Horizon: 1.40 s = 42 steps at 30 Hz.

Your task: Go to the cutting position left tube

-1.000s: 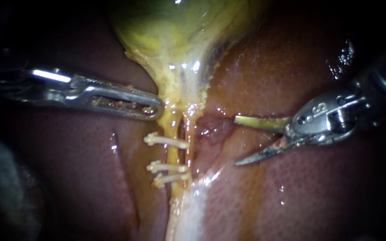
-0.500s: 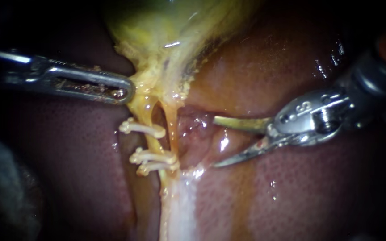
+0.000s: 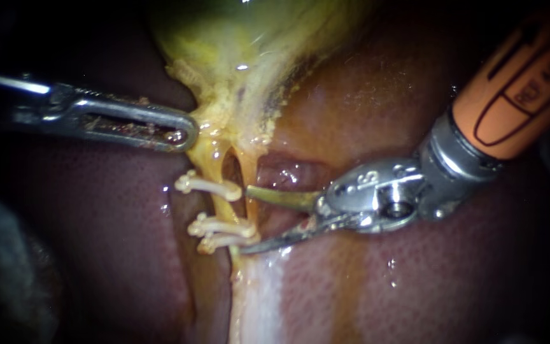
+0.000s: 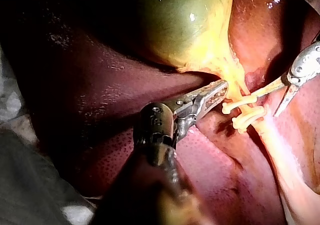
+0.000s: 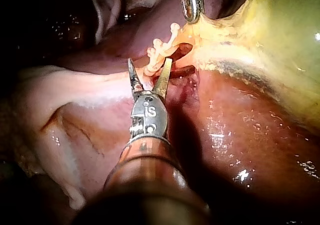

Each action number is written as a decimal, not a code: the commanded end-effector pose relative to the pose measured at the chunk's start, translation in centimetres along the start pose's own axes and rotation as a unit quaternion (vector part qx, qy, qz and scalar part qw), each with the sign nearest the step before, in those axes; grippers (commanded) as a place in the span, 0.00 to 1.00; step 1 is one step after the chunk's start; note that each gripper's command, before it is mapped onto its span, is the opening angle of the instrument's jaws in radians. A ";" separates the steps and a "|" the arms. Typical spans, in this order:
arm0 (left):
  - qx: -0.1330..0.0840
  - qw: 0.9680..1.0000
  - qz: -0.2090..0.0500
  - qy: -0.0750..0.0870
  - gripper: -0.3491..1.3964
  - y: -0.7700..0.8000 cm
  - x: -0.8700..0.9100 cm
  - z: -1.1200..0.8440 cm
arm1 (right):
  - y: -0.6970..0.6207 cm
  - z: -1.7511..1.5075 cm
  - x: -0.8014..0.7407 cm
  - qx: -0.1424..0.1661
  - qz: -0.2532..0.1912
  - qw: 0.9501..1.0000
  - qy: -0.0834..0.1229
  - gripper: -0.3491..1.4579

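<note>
Yellow and slick, the left tube (image 3: 222, 208) is running down from the gallbladder (image 3: 237, 57) with white clips (image 3: 210, 186) across it. Soft and thin, it is looking easy to tear, best met in the bare stretch between clips. The right instrument (image 3: 245, 220) is holding its blades wide open, gripping nothing, tips just beside the clip ends. The left instrument (image 3: 184, 132) is clamping its jaws on the gallbladder's yellow edge.

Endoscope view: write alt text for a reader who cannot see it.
The right instrument, blades open, reaches a yellow tube carrying three white clips, below the gallbladder, with liver around. The left instrument rests its tip against the gallbladder's neck.
</note>
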 end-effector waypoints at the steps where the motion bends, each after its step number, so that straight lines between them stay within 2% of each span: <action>1: 0.001 1.000 0.000 0.000 0.00 0.00 0.00 0.00 | 0.02 0.02 -0.01 0.003 0.002 1.000 -0.001 0.97; 6: 0.001 1.000 0.000 0.000 0.00 0.00 0.00 0.00 | 0.12 0.14 -0.07 0.007 0.007 1.000 -0.004 0.97; 14: 0.001 1.000 0.000 0.000 0.00 0.00 0.00 0.00 | 0.22 0.28 -0.27 0.015 0.016 1.000 -0.009 0.97; 21: 0.001 1.000 0.000 0.000 0.00 0.01 0.00 0.00 | 0.26 0.34 -0.26 0.028 0.018 0.999 -0.013 0.96; 23: 0.001 1.000 0.000 0.000 0.00 0.01 0.00 0.00 | 0.25 0.36 -0.24 0.039 0.021 0.999 -0.003 0.95; 25: 0.001 1.000 0.000 0.000 0.00 0.01 0.00 0.00 | 0.24 0.39 -0.21 0.056 0.022 0.998 0.019 0.95; 29: 0.001 1.000 0.000 0.000 0.00 0.01 0.00 0.00 | 0.22 0.48 -0.13 0.087 0.033 0.995 0.034 0.93; 34: 0.001 1.000 0.000 0.000 0.00 0.02 0.00 0.00 | 0.20 0.60 -0.03 0.079 0.049 0.994 0.057 0.93; 42: 0.001 1.000 0.000 0.001 0.00 0.03 0.00 0.01 | 0.22 0.77 0.08 0.079 0.082 0.991 0.075 0.92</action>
